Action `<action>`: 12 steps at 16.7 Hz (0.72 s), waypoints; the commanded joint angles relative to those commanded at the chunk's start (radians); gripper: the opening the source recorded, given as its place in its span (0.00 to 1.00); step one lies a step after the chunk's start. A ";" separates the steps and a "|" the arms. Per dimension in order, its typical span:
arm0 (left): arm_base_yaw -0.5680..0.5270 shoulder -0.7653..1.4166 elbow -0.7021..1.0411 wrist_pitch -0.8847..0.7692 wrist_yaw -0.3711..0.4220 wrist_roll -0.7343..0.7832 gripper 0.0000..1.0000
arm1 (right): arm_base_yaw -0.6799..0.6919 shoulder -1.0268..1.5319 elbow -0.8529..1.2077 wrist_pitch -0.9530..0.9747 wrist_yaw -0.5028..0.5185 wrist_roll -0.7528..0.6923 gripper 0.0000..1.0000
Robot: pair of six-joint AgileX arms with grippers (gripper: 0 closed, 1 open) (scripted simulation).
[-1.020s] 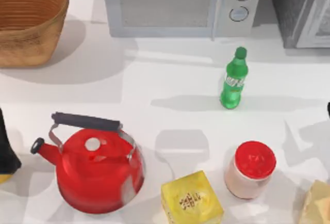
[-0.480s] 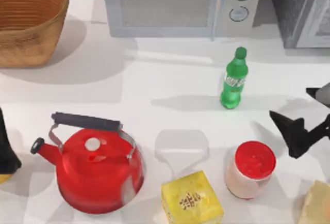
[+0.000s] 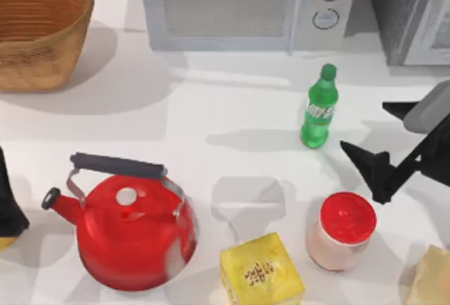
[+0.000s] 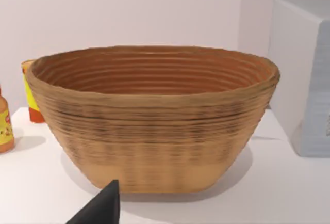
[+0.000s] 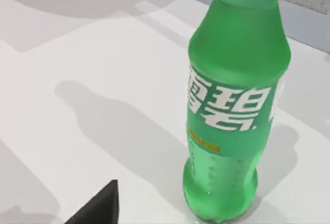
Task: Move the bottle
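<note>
The green soda bottle (image 3: pixel 320 107) is standing upright and untouched in front of the microwave (image 3: pixel 242 6) while the right gripper (image 3: pixel 388 145), jaws spread wide, is hovering just beside it, so grasp and move are both remaining.

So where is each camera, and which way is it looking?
Top view: above the table, looking down at the slim green plastic bottle and red kettle; the right gripper reaches in, open.
Left wrist view: on the left arm, facing the woven brown basket; a dark fingertip shows.
Right wrist view: on the right arm, facing the bottle close up.
Top and right wrist share the bottle; top and left wrist share the basket.
</note>
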 joint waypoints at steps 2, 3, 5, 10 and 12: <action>0.000 0.000 0.000 0.000 0.000 0.000 1.00 | 0.000 0.000 0.000 0.000 0.000 0.000 1.00; 0.000 0.000 0.000 0.000 0.000 0.000 1.00 | 0.000 0.000 0.000 0.000 0.000 0.000 1.00; 0.000 0.000 0.000 0.000 0.000 0.000 1.00 | -0.005 -0.002 -0.002 -0.002 0.002 0.002 1.00; 0.000 0.000 0.000 0.000 0.000 0.000 1.00 | 0.049 0.111 0.118 0.010 0.047 0.026 1.00; 0.000 0.000 0.000 0.000 0.000 0.000 1.00 | 0.087 0.182 0.184 0.018 0.084 0.039 1.00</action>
